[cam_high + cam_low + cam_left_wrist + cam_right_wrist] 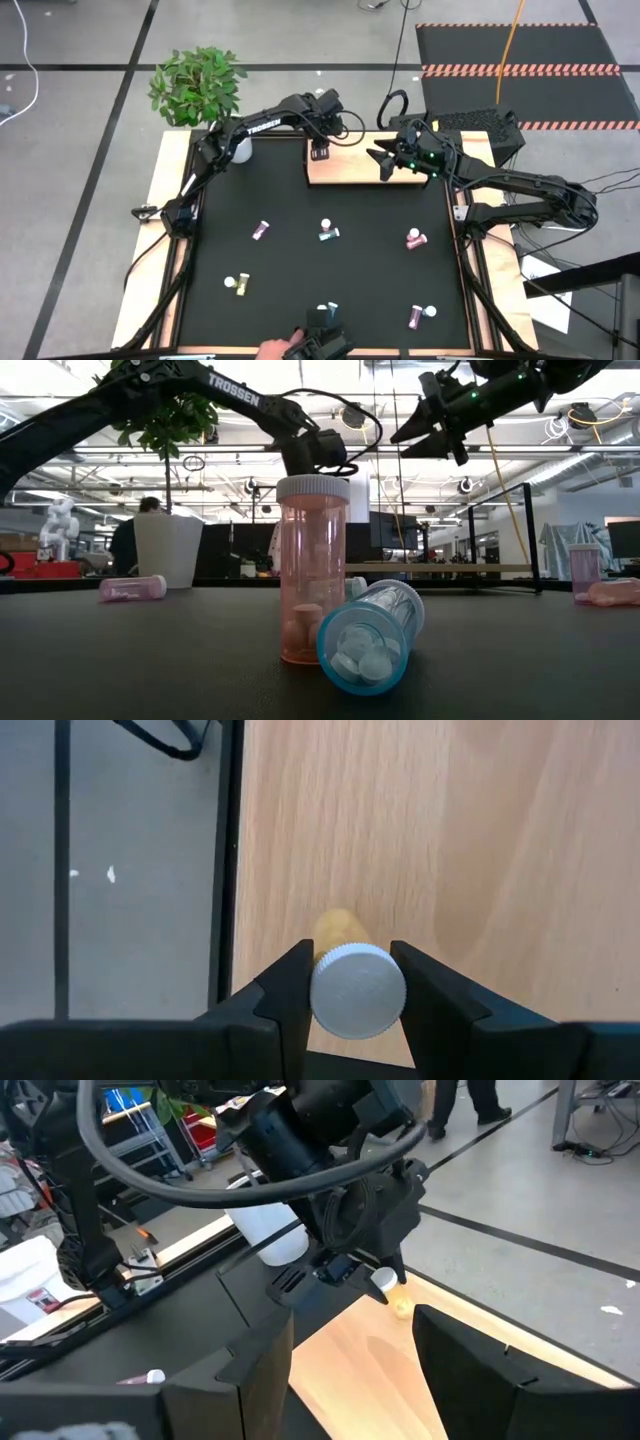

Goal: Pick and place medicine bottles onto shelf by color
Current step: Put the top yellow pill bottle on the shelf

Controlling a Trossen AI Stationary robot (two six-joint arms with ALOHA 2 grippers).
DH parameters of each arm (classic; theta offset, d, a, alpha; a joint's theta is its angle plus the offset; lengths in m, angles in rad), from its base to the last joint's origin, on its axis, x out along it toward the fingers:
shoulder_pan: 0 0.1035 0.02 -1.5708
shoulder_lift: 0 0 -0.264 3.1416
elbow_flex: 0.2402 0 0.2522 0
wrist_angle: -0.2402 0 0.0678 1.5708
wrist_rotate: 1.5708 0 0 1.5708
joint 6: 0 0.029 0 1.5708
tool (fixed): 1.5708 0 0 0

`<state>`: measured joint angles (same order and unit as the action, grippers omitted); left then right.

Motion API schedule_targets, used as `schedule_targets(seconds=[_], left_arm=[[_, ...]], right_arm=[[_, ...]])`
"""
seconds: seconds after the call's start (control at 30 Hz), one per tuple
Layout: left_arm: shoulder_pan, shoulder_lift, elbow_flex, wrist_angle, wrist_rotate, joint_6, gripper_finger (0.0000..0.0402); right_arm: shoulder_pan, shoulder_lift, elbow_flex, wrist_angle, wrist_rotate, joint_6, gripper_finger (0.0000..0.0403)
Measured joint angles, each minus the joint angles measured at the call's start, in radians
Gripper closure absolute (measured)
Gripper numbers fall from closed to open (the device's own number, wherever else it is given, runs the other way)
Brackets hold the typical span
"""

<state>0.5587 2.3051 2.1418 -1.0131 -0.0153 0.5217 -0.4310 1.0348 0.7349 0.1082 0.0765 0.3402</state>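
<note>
My left gripper [320, 152] is over the far-left part of the light-wood shelf [352, 170], shut on a yellow medicine bottle [338, 928] with a white cap. My right gripper [385, 163] hovers open above the shelf's right part, facing the left gripper [372, 1270]. On the black mat lie a magenta bottle [261, 230], a teal one [328, 232], another magenta one [415, 238], a yellow-green one [237, 284] and a third magenta one [422, 316]. In the low view a pink bottle [312, 570] stands upright on its base and a teal one [370, 635] lies on its side against it. My left gripper pinches the yellow bottle at its white cap [358, 990], one finger [290, 995] on each side. The fingers come from above, pointing down. The bottle hangs cap-up below them, its yellow body [400, 1306] close over the shelf board [450, 840]; whether it touches the board I cannot tell.
A white plant pot [240, 150] with a green plant [196, 85] stands at the far-left corner, beside the left arm. The shelf's black edge [228, 860] borders the floor beyond. A person's hand [270, 350] shows at the near edge.
</note>
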Motion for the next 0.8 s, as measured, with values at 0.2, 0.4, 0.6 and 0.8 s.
schedule_targets(seconds=[0.2, 0.4, 0.6, 0.8], left_arm=[[0.002, 0.000, 0.000, -0.004, -0.040, 0.027, 0.0270], [0.001, 0.000, 0.000, -0.005, -0.046, 0.026, 0.0270], [0.004, 0.000, 0.000, -0.007, -0.056, -0.044, 0.0269], [0.008, 0.000, 0.000, -0.009, -0.064, -0.053, 0.0237]], right_arm=[[0.019, 0.000, 0.000, -0.003, -0.002, 0.011, 0.0200], [0.022, 0.000, 0.000, -0.004, -0.002, 0.037, 0.0200], [0.022, 0.000, 0.000, -0.004, -0.002, 0.041, 0.0199], [0.022, 0.000, 0.000, -0.004, -0.002, 0.056, 0.0199]])
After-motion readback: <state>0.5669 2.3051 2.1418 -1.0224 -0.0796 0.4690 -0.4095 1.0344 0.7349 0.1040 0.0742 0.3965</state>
